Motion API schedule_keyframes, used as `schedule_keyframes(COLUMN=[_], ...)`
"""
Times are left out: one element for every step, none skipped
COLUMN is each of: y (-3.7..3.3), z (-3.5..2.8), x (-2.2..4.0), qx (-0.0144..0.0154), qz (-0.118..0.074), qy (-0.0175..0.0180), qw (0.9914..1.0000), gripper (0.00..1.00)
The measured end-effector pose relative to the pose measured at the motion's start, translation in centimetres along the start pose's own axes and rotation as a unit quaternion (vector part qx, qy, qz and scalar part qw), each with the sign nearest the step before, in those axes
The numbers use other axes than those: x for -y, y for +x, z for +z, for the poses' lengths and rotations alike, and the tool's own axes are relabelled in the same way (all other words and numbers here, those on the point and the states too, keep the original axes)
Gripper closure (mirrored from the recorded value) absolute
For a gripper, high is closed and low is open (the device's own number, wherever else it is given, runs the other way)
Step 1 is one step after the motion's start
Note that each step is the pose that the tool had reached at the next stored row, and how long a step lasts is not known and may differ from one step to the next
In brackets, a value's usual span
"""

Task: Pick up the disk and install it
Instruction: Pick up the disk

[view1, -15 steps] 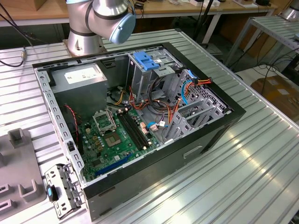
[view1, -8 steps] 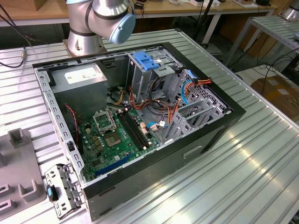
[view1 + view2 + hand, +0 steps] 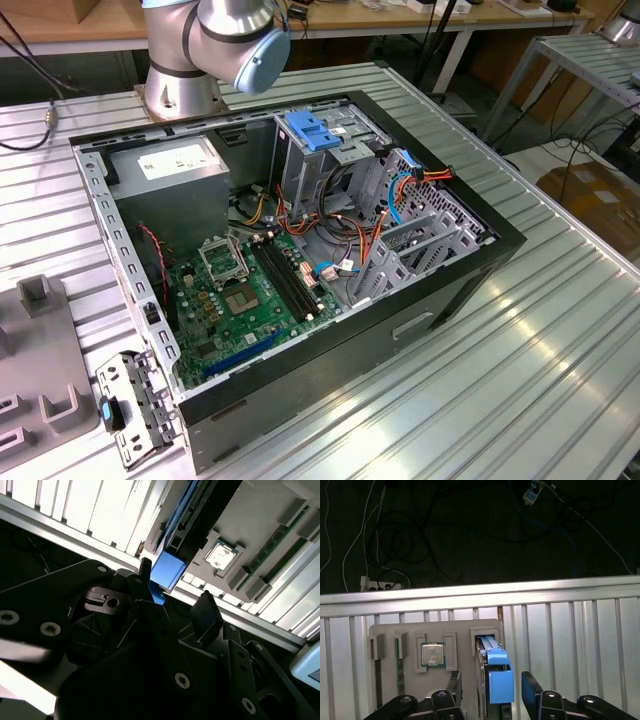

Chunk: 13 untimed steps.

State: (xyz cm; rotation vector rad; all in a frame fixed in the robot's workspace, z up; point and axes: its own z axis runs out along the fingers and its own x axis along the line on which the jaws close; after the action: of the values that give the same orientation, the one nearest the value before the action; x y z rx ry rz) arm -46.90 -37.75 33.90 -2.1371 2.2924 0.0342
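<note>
Near the worktop (image 3: 580, 645) edge, at the grey tray (image 3: 387, 630) slot, straddling the upright disk (image 3: 499, 682) with gripper (image 3: 491, 677) spread apart.

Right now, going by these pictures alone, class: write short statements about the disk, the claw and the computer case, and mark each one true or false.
1. The disk stands on edge in a slot of the grey tray. True.
2. The claw is shut tight on the disk. False: its fingers are apart, one on each side of the disk, with gaps showing in the first wrist view.
3. A processor chip lies in a recess of the same tray. True.
4. The computer case is closed. False: it lies open, with the green motherboard in plain sight in the exterior view.
</note>
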Motion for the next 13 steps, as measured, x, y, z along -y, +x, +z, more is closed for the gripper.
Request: schedule_keyframes(y=[-0.01,-0.03,-0.08,-0.13,-0.18,-0.21,-0.22,-0.23,-0.24,-0.24,-0.23,-0.23,-0.22], z=[0.17,0.37,0.55,0.74,0.95,1.12,1.44,1.65,1.81,2.05,2.23,2.62,3.01], x=[0.04,0.07,0.11,0.12,0.12,0.12,0.13,0.13,0.13,0.13,0.13,0.13,0.14], qx=[0.0000,-0.0001,-0.0001,-0.0001,0.0000,0.0000,-0.0001,-0.0001,-0.0001,-0.0001,-0.0001,-0.0001,-0.0001], qz=[0.000,0.000,0.000,0.000,0.000,-0.001,-0.001,-0.001,-0.001,-0.001,-0.001,-0.002,-0.002], qy=[0.0000,0.0000,-0.0001,-0.0001,0.0001,0.0000,0.0000,0.0000,0.0000,0.0000,-0.0001,0.0000,0.0000], qw=[1.00000,1.00000,1.00000,1.00000,1.00000,1.00000,1.00000,1.00000,1.00000,1.00000,1.00000,1.00000,1.00000], gripper=[0.41,0.41,0.41,0.41,0.41,0.41,0.41,0.41,0.41,0.41,0.41,0.41,0.41])
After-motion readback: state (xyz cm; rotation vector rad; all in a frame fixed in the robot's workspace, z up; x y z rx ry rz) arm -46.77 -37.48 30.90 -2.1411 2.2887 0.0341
